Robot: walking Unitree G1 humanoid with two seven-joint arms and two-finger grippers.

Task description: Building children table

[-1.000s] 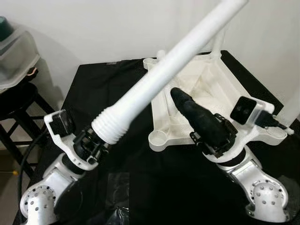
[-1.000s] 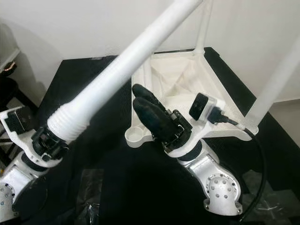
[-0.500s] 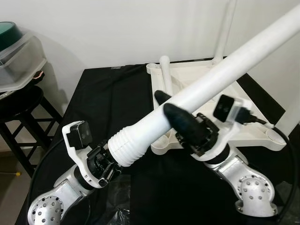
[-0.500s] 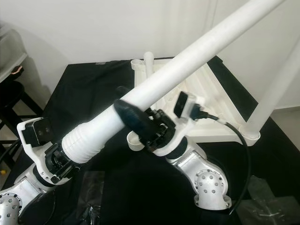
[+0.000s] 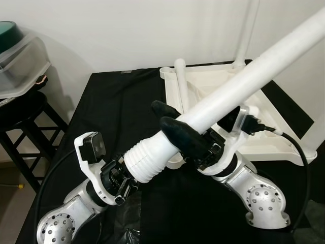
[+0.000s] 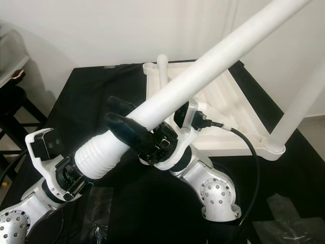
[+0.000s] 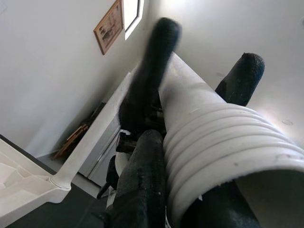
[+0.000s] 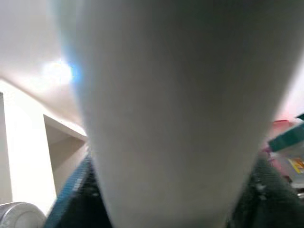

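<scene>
Item: long white plastic table leg (image 5: 238, 86), round tube with a ribbed threaded end. Held aloft on a slant above the worktop, ribbed end low, plain end rising past the upper right of the head views.

Left gripper (image 5: 118, 182): fingers shut on the ribbed end; in the left wrist view one black finger (image 7: 142, 190) lies along the ribs, the other inside the tube's open end.

Right gripper (image 5: 172, 119): its long black fingers straddle the tube just above the ribbing, one over and one behind; contact looks close, but whether they are fully clamped cannot be told. The right wrist view shows the tube pressed close between the finger bases.

Beyond the fingers: white moulded plastic tabletop (image 5: 277, 140), lying upside down with ribbed underside up, on the black-covered worktop (image 5: 117, 112). White legs already stand in its right-hand sockets; one leg (image 5: 245, 31) rises behind the held tube. A round socket at the near corner sits partly hidden under the right gripper.

Left of the worktop: black wooden stool (image 5: 23, 114) carrying a clear plastic bin (image 5: 20, 61).

Step judged in hand: carrying and steadying a further leg with both arms before fitting. Next move probably calls for swinging the ribbed end down over an open socket, squaring the tube upright, then twisting it in.
</scene>
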